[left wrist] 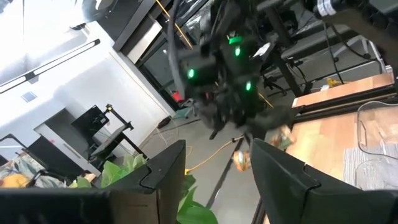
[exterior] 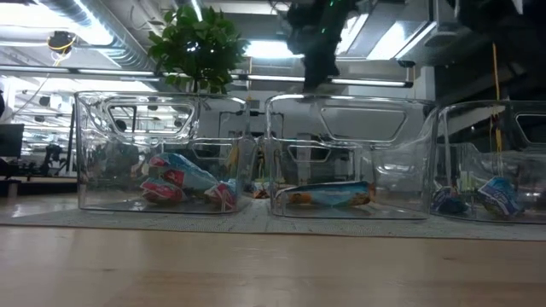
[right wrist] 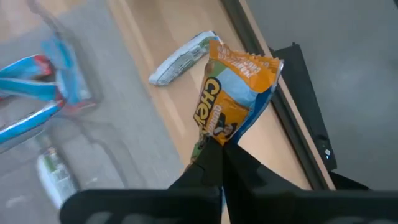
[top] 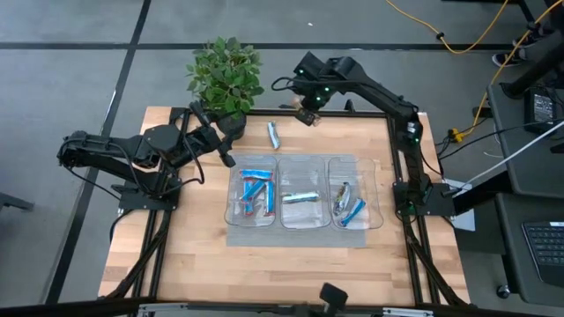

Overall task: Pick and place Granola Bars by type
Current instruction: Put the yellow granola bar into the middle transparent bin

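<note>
An orange-and-blue granola bar (right wrist: pixel 233 93) is lifted over the table's far edge, with my right gripper (right wrist: pixel 222 163) shut on it; the high view shows that gripper (top: pixel 308 115) beside the plant. A silver-blue bar (top: pixel 273 134) lies flat on the wood near it. Three clear bins stand on a grey mat: the left bin (top: pixel 233 207) has several blue-and-red bars, the middle bin (top: pixel 302 211) a silver-blue one, the right bin (top: pixel 374 211) silver and blue ones. My left gripper (left wrist: pixel 217 158) waits open and level at the table's left, holding nothing. My right gripper pinches one end of the orange-and-blue bar's wrapper (right wrist: pixel 217 134) between its two shut fingers. The fingers slant steeply down from above. The bar sticks out beyond the fingertips along their line, lifted clear of the table.
A potted plant (top: pixel 225 75) stands at the far left corner, close to both grippers. Black frame rails (top: pixel 414 238) run along the table's sides. Bare wood (top: pixel 264 273) lies in front of the mat.
</note>
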